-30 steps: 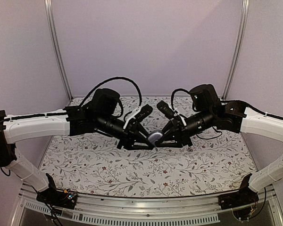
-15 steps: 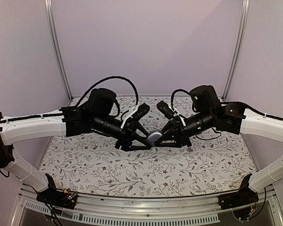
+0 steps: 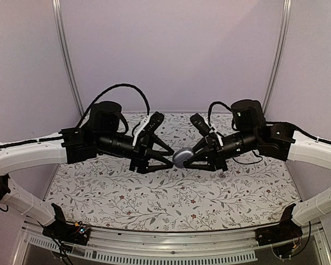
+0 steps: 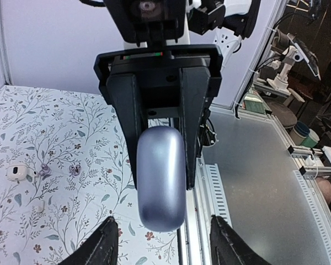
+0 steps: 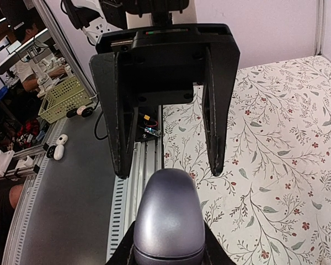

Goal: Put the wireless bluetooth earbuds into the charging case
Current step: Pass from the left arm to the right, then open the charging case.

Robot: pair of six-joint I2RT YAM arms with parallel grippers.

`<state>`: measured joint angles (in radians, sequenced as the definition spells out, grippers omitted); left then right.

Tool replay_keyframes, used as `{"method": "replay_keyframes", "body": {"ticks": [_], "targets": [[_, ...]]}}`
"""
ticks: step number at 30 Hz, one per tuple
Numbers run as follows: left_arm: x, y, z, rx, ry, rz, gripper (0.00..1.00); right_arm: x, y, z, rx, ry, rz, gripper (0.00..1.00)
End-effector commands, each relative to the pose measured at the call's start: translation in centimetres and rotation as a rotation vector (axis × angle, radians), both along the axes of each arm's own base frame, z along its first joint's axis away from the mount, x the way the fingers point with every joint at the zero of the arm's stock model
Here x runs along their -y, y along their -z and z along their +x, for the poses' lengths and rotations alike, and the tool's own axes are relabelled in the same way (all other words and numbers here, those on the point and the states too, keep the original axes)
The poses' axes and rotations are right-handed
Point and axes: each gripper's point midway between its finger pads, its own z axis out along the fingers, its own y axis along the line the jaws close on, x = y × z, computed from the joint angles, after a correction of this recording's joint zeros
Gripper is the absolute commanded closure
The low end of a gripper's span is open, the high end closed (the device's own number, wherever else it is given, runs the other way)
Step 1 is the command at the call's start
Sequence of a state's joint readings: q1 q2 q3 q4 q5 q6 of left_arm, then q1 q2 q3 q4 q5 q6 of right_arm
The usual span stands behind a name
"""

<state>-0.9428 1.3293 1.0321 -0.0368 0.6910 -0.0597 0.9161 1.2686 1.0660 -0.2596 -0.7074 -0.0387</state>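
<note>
The charging case [image 3: 181, 158] is a rounded lavender-grey shell with its lid closed, held in the air above the middle of the table. My right gripper [image 3: 186, 159] is shut on it; in the right wrist view the case [image 5: 168, 221] sits between my fingers. My left gripper [image 3: 170, 158] is open and empty, its tips just left of the case. In the left wrist view the case [image 4: 161, 176] hangs just beyond my spread fingertips [image 4: 107, 245]. Two small purple earbuds [image 4: 44, 172] [image 4: 73, 169] lie on the floral table at the left of that view.
A small white object [image 4: 15, 173] and a tiny white piece [image 4: 39, 206] lie near the earbuds. The floral table cover [image 3: 171, 204] ends at a metal rail [image 3: 165, 243] at the near edge. Both forearms face each other above the table's middle.
My left gripper has let go of the case, opened, and drawn back to the left. My right gripper keeps the case and has shifted slightly right.
</note>
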Motion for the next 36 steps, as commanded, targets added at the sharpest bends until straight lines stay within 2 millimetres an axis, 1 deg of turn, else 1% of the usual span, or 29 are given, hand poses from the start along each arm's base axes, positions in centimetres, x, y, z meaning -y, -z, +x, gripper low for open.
{"method": "replay_keyframes", "body": {"ticks": [1,4,9,17,20,27,32,36], "targets": [[0.7,-1.3,0.6,0.002,-0.01,-0.062,0.44,0.1,-0.8,0.0,0.024,0.013,0.032,0.99],[1.1,-1.5,1.1,-0.004,-0.035,-0.077,0.44,0.1,-0.8,-0.1,0.028,0.011,0.04,1.0],[1.6,-1.0,1.8,-0.02,-0.059,-0.068,0.44,0.1,-0.8,-0.1,0.032,0.013,0.046,1.0],[2.3,-0.3,1.9,-0.011,-0.069,-0.037,0.45,0.1,-0.6,0.0,0.028,0.018,0.039,1.0],[2.5,-0.1,2.2,-0.005,-0.086,-0.025,0.46,0.1,-0.5,0.0,0.03,0.014,0.036,1.0],[2.3,-0.4,3.5,0.004,-0.146,-0.019,0.53,0.5,-0.4,-0.5,0.042,-0.002,0.039,1.0],[1.4,-1.1,4.8,0.0,-0.197,-0.044,0.59,0.6,-0.4,-0.6,0.041,-0.01,0.039,1.0],[1.0,-1.4,5.3,-0.008,-0.214,-0.063,0.61,0.7,-0.5,-0.8,0.05,-0.018,0.043,1.0]]}}
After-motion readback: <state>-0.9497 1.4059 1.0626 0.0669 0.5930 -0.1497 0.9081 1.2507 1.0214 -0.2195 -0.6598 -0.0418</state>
